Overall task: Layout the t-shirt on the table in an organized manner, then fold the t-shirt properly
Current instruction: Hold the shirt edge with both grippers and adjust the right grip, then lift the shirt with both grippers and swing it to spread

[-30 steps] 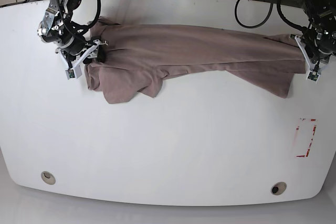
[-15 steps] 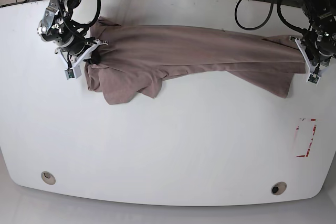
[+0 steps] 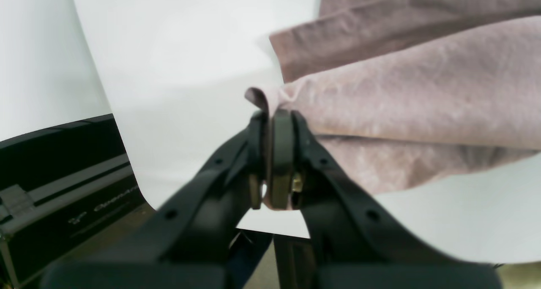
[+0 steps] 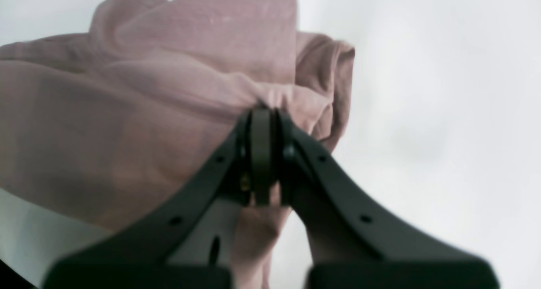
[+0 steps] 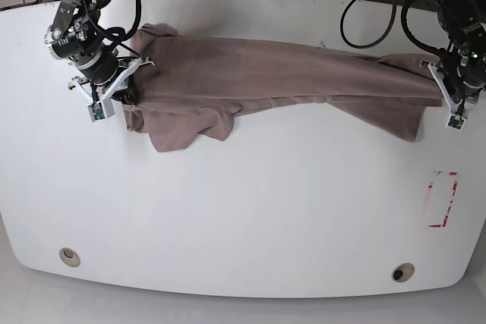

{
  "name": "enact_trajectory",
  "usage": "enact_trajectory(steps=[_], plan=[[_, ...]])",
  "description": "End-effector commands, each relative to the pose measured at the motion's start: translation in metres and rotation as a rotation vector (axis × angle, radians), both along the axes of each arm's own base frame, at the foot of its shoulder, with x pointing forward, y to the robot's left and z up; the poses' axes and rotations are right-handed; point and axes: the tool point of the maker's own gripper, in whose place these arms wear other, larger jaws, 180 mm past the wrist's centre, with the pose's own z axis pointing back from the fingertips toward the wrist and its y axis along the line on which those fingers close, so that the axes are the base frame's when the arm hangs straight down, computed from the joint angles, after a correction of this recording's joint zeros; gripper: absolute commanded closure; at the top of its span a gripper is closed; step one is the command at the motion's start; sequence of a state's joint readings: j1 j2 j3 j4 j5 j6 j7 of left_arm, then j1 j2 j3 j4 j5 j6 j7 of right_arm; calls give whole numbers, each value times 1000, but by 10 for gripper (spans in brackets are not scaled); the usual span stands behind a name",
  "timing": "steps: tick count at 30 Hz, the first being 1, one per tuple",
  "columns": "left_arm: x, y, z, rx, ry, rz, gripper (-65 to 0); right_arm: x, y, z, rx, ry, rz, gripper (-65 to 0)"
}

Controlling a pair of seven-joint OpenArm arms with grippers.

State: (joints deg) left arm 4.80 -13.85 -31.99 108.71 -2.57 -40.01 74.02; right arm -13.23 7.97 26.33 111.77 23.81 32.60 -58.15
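Note:
The mauve-brown t-shirt [image 5: 273, 73] lies stretched in a long wrinkled band across the far half of the white table [image 5: 243, 202]. At the band's right end, my left gripper [image 5: 445, 96] is shut on a fold of the cloth; the left wrist view shows the left gripper [image 3: 270, 154] with fabric [image 3: 414, 94] pinched between its black fingers. My right gripper [image 5: 125, 90] is shut on the shirt's left end. Seen from the right wrist, the right gripper [image 4: 262, 154] clamps a bunched fold of the t-shirt [image 4: 169, 90]. A loose flap [image 5: 182, 127] hangs toward the near side.
Two round grommet holes [image 5: 69, 256] [image 5: 402, 272] sit near the table's front edge. A red-white tape rectangle [image 5: 443, 199] marks the right side. Cables [image 5: 364, 5] and dark equipment [image 3: 59, 166] lie beyond the table's far and side edges.
My right gripper has shut on the shirt's left end. The left gripper has shifted a little right, drawing the cloth tauter.

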Motion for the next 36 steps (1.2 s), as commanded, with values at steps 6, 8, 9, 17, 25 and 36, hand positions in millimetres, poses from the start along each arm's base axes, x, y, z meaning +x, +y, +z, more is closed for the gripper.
enact_trajectory(steps=[6, 8, 9, 17, 25, 36], plan=[[48, -10, 39, -26, -180, 0, 0, 27, -5, 31, -17, -113, 3, 0], [60, -17, 47, -49, -221, 0, 0, 33, -5, 36, -17, -130, 2, 0], [64, -18, 50, -52, -233, -1, 0, 34, -5, 37, -17, -134, 2, 0], [74, -20, 60, -55, -266, -5, 0, 41, -4, 42, -18, -151, 5, 0], [73, -19, 59, -52, -264, -6, 0, 76, -7, 51, 20, -193, -12, 0], [107, -19, 105, -52, -404, -9, 0, 129, -44, 93, -23, -281, -35, 0]])
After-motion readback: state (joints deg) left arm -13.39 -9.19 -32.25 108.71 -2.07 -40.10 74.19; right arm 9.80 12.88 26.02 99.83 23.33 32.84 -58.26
